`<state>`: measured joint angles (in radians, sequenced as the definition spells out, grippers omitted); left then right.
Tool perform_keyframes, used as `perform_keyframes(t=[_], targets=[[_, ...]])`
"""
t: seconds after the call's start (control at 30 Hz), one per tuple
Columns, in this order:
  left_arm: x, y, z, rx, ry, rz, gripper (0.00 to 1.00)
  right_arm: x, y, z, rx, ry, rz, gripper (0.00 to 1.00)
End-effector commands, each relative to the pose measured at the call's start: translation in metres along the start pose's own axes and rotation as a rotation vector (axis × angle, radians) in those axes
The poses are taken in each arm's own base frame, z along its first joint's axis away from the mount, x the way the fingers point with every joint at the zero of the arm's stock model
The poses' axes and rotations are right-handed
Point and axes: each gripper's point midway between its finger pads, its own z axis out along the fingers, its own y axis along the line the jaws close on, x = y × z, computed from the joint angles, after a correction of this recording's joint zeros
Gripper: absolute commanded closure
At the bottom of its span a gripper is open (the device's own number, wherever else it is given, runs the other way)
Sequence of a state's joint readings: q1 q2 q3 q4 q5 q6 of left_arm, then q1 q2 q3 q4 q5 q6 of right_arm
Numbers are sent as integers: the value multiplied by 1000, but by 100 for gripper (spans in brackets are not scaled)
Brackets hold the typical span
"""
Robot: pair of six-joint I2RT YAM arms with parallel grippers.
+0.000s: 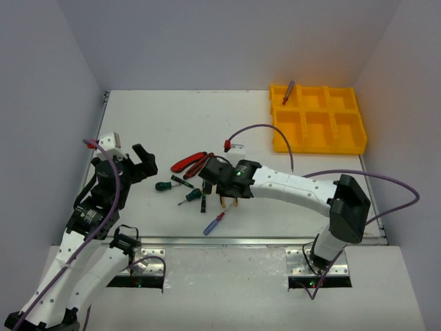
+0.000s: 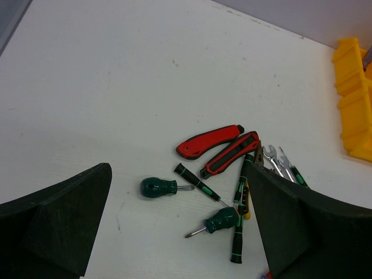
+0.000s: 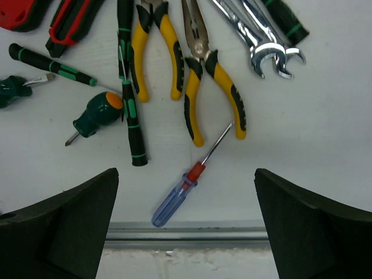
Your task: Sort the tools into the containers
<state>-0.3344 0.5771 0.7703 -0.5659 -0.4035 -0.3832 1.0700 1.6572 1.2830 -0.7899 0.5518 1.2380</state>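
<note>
My right gripper (image 3: 186,197) hangs over the heap of tools (image 1: 196,181) in the middle of the white table (image 1: 172,117). Its 2 fingers (image 3: 70,226) are spread wide with nothing between them. Directly below, framed by those fingers, a blue-red screwdriver (image 3: 185,187) lies alone at the near edge of the heap. Its tip points toward 2 yellow-black pliers (image 3: 212,87), and its handle is close to the table's metal edge strip (image 3: 186,235).

Further in lie silver wrenches (image 3: 263,36), a stubby green screwdriver (image 3: 96,113), slim black-green screwdrivers (image 3: 129,87) and red-handled cutters (image 3: 70,23).

My left gripper (image 1: 146,164) is also wide apart and empty. It sits left of the heap, looking across it.

The yellow tray (image 1: 318,147) stands at the far right, well apart from the heap. 1 matching screwdriver (image 1: 288,92) leans in its far-left compartment. The other 5 compartments look empty.

I judge sorting has barely begun, and the step in hand is picking the next tool. The next move calls for lowering my right fingers astride the lone screwdriver's handle. I would then close across its width and carry it to join its match.
</note>
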Motion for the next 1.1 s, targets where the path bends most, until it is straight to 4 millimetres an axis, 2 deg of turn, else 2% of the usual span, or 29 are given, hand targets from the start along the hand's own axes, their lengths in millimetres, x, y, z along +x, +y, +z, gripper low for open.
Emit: perform_keyframes(t=[0.0, 0.17, 0.27, 0.3, 0.33, 0.4, 0.53, 0.73, 0.9, 0.97, 1.07], targets=[[-8, -5, 1, 8, -24, -11, 0, 32, -14, -13, 202, -26, 252, 2], [-10, -1, 0, -11, -35, -17, 0, 87, 14, 3, 181, 135, 291, 19], [-12, 2, -2, -22, -49, -28, 0, 109, 24, 13, 175, 214, 274, 29], [-13, 2, -3, -20, -53, -30, 0, 112, 35, 18, 132, 225, 281, 36], [-13, 2, -3, -19, -53, -30, 0, 117, 38, 20, 121, 243, 281, 43], [-13, 2, -3, -16, -51, -30, 0, 123, 39, 29, 119, 244, 289, 55], [-12, -1, -3, -7, -45, -28, 0, 129, 35, 41, 152, 230, 296, 54], [-13, -1, -4, -2, -52, -32, 0, 144, 17, 47, 252, 257, 347, 64], [-14, -1, -5, 1, -54, -33, 0, 156, 9, 50, 285, 286, 374, 81], [-13, -1, -5, 0, -53, -32, 0, 158, 9, 50, 287, 298, 376, 99], [-14, -1, -5, 1, -55, -33, 0, 151, 16, 41, 266, 297, 384, 100]])
